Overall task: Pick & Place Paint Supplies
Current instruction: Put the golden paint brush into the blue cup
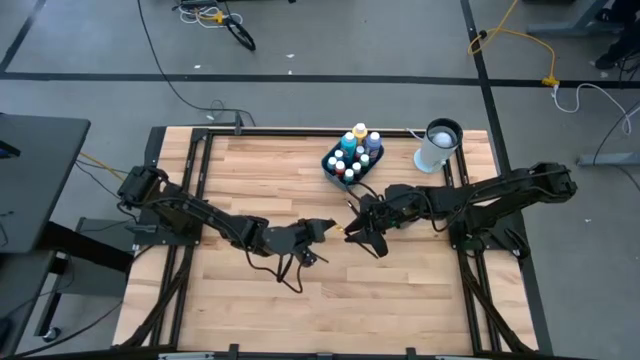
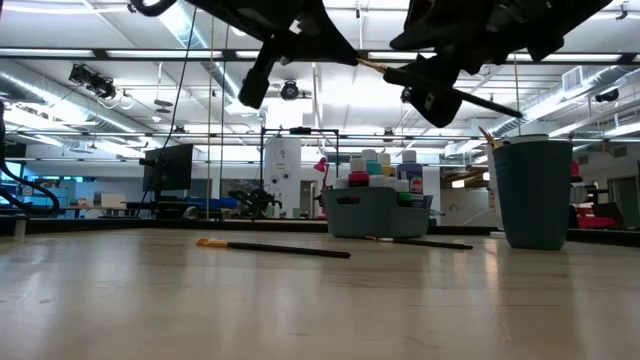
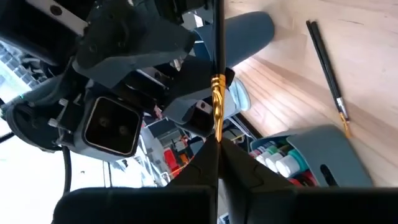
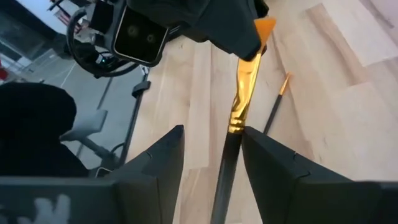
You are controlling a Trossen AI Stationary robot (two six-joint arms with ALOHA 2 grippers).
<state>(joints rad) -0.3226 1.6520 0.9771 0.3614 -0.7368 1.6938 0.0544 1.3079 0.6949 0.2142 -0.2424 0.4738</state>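
A thin dark brush with a gold ferrule point(image 3: 217, 99) and orange bristles point(image 4: 264, 28) hangs in the air between both grippers above mid-table. My left gripper point(image 3: 217, 152) point(image 1: 330, 228) is shut on its bristle end. My right gripper point(image 4: 214, 155) point(image 1: 362, 228) is open, with one finger on each side of the dark handle point(image 4: 227, 162). Two more brushes lie flat on the wood point(image 2: 275, 248) point(image 2: 420, 241). Small paint bottles point(image 1: 352, 155) stand in a blue tray point(image 1: 330, 165) toward the far edge. My left gripper pinches the brush between its two fingers at the bristle end, right beside the gold ferrule point(image 3: 217, 127). It comes level from the table's left, along the brush. The brush is lifted clear, and its handle point(image 2: 490, 103) slopes slightly down toward the right. My right gripper has one finger point(image 4: 261, 155) close beside the handle; whether it touches, I cannot tell.
A tall white cylinder with a dark top point(image 1: 437, 145) stands right of the tray near the far right corner. One loose brush point(image 3: 326, 68) lies just in front of the tray point(image 3: 323, 149). Bare wood point(image 1: 400, 300) stretches along the near half of the table.
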